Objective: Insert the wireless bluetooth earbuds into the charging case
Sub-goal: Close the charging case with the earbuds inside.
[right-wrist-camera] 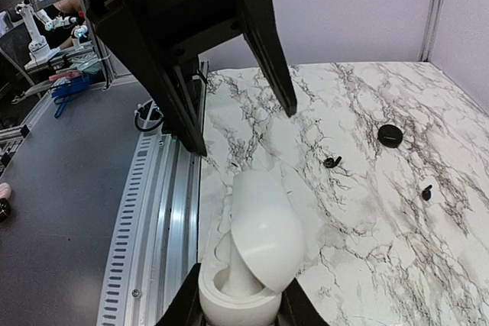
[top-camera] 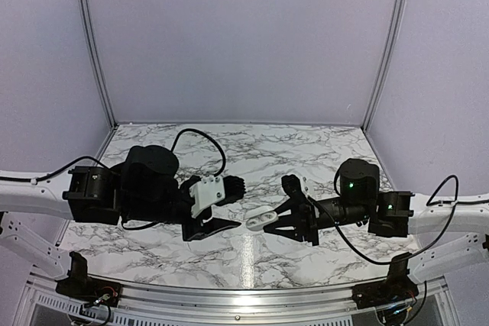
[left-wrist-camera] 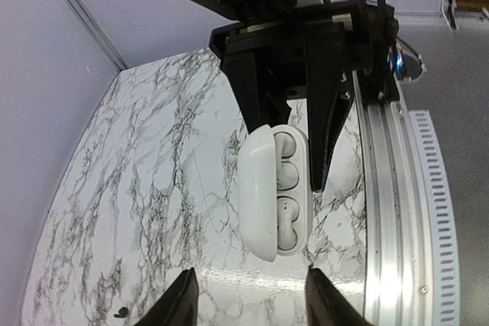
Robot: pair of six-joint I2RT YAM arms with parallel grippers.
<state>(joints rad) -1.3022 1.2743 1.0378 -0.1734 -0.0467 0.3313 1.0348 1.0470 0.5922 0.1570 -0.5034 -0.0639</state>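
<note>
Fingers of the left gripper (left-wrist-camera: pixel 250 272) stand apart, empty; seen from above, at their 4 o'clock, the right gripper (right-wrist-camera: pixel 241 295) clamps the open white plastic charging case (top-camera: pixel 262 219), long axis 8-to-2, small white earbuds (left-wrist-camera: pixel 287 223) seated inside.

Marble-pattern tabletop (top-camera: pixel 306 150), white with grey-black veining, glossy, light streak near front edge. Ribbed aluminium rail (top-camera: pixel 244 295) along near edge of tabletop. Plain lavender back wall (top-camera: pixel 244 36) behind; same colour on side walls. Slim metal posts at both back corners, left post (top-camera: pixel 90 43) and right post (top-camera: pixel 390 43), leaning outward toward top. Grey floor (right-wrist-camera: pixel 61 211) past rail. Blue object (right-wrist-camera: pixel 69 85) among clutter in far background, too blurred to identify.
</note>
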